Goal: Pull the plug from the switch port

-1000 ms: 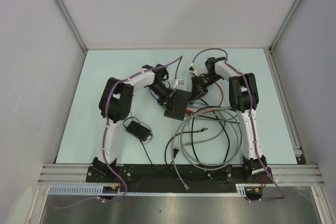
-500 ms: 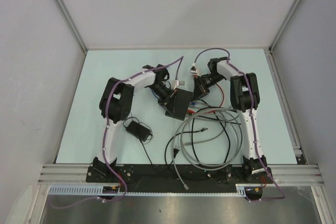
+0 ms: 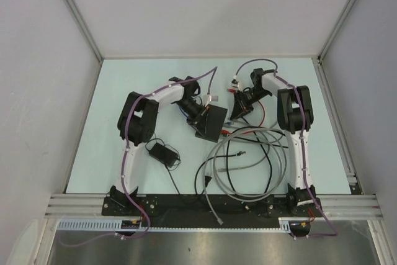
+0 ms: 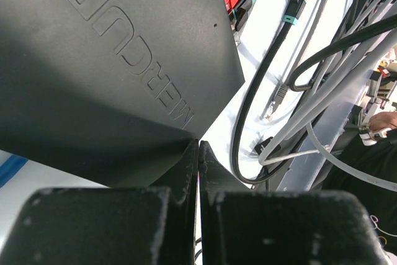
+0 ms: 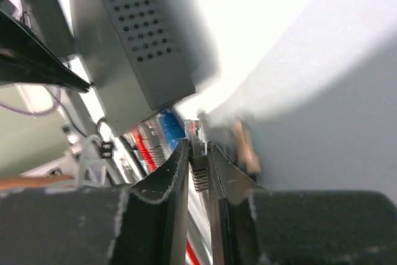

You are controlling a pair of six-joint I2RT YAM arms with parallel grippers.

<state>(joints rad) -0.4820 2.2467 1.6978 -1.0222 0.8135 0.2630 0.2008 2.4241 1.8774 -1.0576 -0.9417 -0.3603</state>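
One plug (image 5: 195, 131) pinched in right end effector (image 5: 197, 151), switch (image 5: 136, 35) up-left; left end effector (image 4: 198, 148) pressed together at switch corner. Risk: shallow pinch, plug could twist loose under pull.

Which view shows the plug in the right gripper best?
Right wrist: close up, the plug is pinched in the right gripper, beside the switch. Top external shows that gripper by the switch, but the plug is too small to tell. Left wrist does not show it.
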